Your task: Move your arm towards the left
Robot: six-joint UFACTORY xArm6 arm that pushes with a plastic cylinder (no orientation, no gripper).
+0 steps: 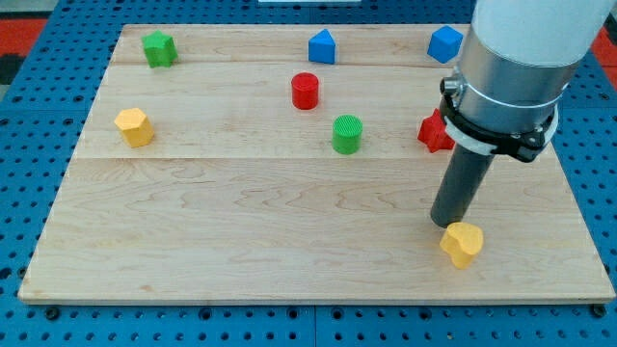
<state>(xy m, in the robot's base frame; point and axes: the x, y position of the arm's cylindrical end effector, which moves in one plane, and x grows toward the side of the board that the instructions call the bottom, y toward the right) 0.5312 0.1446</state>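
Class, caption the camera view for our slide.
My tip rests on the wooden board just above the yellow heart-shaped block, right of the green cylinder.

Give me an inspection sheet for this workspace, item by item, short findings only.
Surface: wooden board on blue pegboard.
Job's things: my tip, just above-left of the yellow block, near the view's bottom right.
Clutter: red cylinder, green cylinder, green block, yellow block at left, two blue blocks, red block partly hidden by the arm.
Grippers: mine, at the view's right.
Cables: nothing seen.
Surroundings: nothing seen.
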